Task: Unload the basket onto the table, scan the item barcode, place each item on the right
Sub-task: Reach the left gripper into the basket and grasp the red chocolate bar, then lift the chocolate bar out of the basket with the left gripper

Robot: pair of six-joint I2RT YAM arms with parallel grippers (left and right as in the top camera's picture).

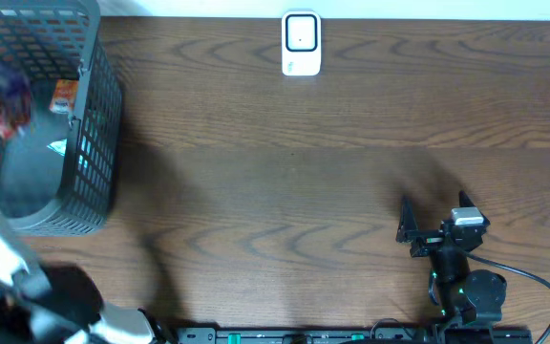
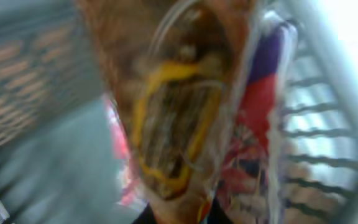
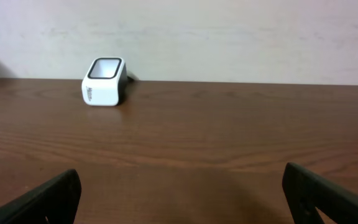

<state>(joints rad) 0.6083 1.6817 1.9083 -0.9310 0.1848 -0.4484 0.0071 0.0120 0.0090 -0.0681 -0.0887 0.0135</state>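
The item, a brown snack packet (image 2: 179,106) with a yellow-outlined panel, fills the blurred left wrist view. Its lower end is pinched between the dark jaws of my left gripper (image 2: 188,218), which is shut on it above the grey mesh basket (image 1: 98,105). From overhead the left arm is a blur over the basket, with a red and purple smear (image 1: 8,100) at its tip. The white barcode scanner (image 1: 301,44) stands at the table's far edge, also seen as the scanner (image 3: 103,83) in the right wrist view. My right gripper (image 1: 434,205) rests open and holds nothing.
The purple, red and white wrapping is part of the held packet. An orange packet (image 1: 63,96) and a pale one (image 1: 55,147) lie in the basket. The right gripper (image 3: 180,180) faces bare wooden table.
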